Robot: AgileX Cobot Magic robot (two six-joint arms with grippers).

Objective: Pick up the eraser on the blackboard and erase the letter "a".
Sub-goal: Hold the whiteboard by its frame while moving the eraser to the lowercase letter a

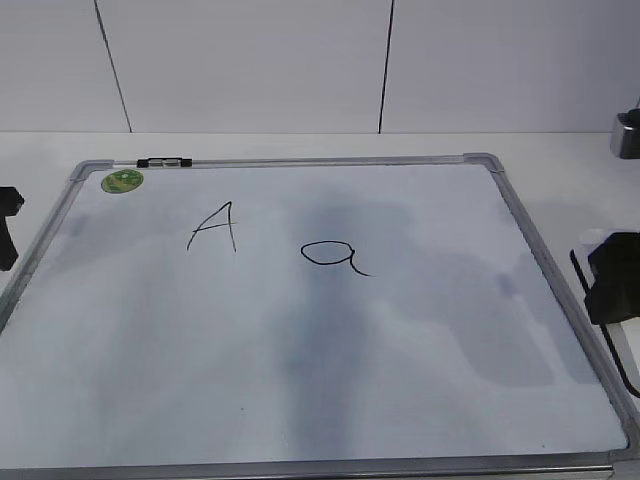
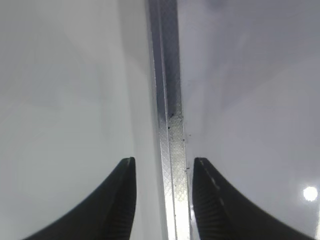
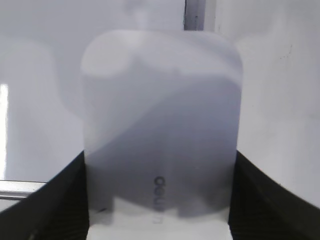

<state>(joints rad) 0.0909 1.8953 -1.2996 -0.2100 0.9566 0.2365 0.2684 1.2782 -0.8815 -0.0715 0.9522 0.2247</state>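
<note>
The blackboard (image 1: 300, 162) lies flat on the table, with the lowercase letter "a" (image 1: 330, 255) in black marker near its middle. My right gripper (image 1: 612, 275) hangs just off the board's right edge. In the right wrist view its fingers (image 3: 160, 160) press both sides of the white eraser (image 3: 160, 115), whose grey lettering faces up. My left gripper (image 1: 8, 225) is at the board's left edge. In the left wrist view its jaws (image 2: 162, 170) are open and empty, straddling the board's metal frame (image 2: 167, 100).
A capital "A" (image 1: 213, 228) is drawn left of the "a". A green sticker (image 1: 122, 181) sits in the far left corner and a black-and-silver clip (image 1: 163, 162) on the far frame. A grey part of my right gripper stands at the far right.
</note>
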